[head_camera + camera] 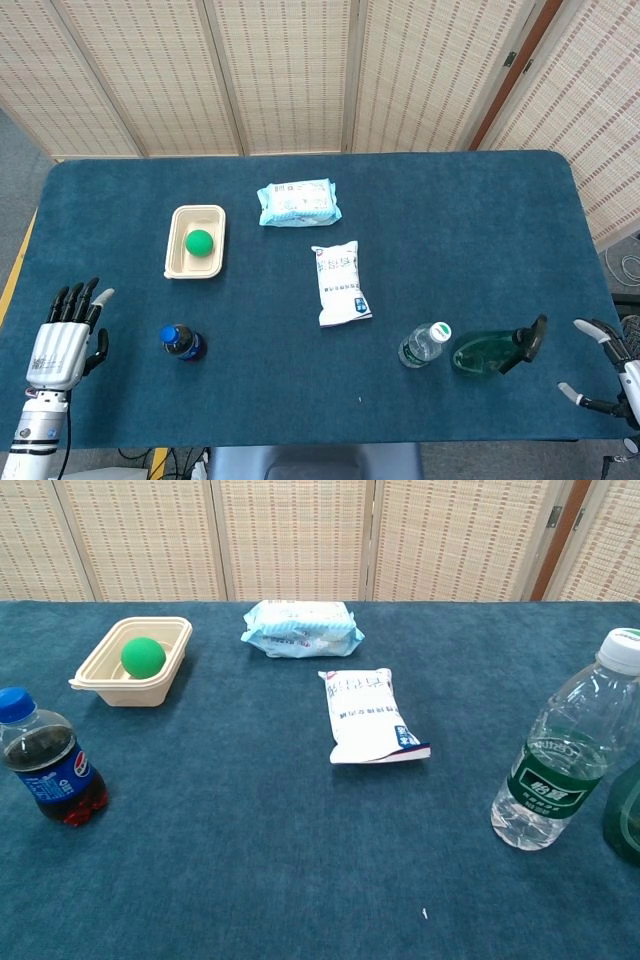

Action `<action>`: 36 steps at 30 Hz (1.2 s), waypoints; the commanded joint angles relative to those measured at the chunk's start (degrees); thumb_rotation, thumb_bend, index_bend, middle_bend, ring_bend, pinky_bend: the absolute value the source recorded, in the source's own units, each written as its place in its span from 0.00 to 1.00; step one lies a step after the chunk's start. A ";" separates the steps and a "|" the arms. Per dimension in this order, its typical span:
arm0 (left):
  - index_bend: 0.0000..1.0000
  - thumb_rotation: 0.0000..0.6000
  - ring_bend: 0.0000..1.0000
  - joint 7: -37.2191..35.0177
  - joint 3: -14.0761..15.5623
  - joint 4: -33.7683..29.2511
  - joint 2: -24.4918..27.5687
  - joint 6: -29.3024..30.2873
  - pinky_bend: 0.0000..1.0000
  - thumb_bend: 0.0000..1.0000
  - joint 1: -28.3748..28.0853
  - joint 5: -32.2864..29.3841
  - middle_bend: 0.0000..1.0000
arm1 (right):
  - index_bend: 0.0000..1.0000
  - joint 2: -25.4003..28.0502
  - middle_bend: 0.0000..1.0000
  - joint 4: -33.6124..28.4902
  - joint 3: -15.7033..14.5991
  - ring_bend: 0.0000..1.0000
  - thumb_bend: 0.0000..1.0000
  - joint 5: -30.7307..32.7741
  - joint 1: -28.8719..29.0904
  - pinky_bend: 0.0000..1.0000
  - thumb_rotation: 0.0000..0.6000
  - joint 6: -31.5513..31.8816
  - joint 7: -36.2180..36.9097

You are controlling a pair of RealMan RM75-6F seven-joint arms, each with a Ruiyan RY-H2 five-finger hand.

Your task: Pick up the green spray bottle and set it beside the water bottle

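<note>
tray: beige tray [173, 258] stood upper left on the table, held one green ball [199, 241]; the ball sat near the tray's middle in chest view
cola bottle: small dark cola bottle [183, 342] with blue cap stood upright near the left front, nearly full
water bottle: clear water bottle [423, 345] with white cap and green label stood upright right of centre near the front edge; a little water in it
green spray bottle: green spray bottle [494, 351] stood just beside the water bottle on its right, black nozzle pointing to the front edge; only its edge showed in chest view
packets: white packet [340, 283] lay flat mid-table; pale blue wipes pack [298, 202] lay beyond it
left hand: left hand [65, 336] hovered at the front left edge, fingers straight and apart, nothing in it
right hand: right hand [610, 375] showed partly at the frame's right edge, fingers spread, holding nothing, apart from the spray bottle
surface: dark blue cloth-covered table [470, 220]
room: woven folding screen [290, 70] stood behind the table; grey floor showed at far left
</note>
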 commanded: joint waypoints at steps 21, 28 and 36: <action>0.14 1.00 0.00 -3.95 0.91 3.83 -0.82 2.11 0.00 0.61 2.49 2.21 0.05 | 0.18 14.34 0.16 -22.52 0.08 0.08 0.10 1.05 3.55 0.19 1.00 -10.23 -27.23; 0.14 1.00 0.00 -3.78 1.40 3.60 -0.62 2.75 0.00 0.61 3.44 2.67 0.05 | 0.18 15.50 0.15 -24.71 0.30 0.07 0.10 1.56 3.61 0.18 1.00 -11.13 -29.17; 0.14 1.00 0.00 -3.95 1.54 3.88 -1.00 3.01 0.00 0.61 3.91 3.24 0.05 | 0.18 15.30 0.15 -25.37 0.32 0.07 0.10 1.07 3.77 0.18 1.00 -11.48 -30.19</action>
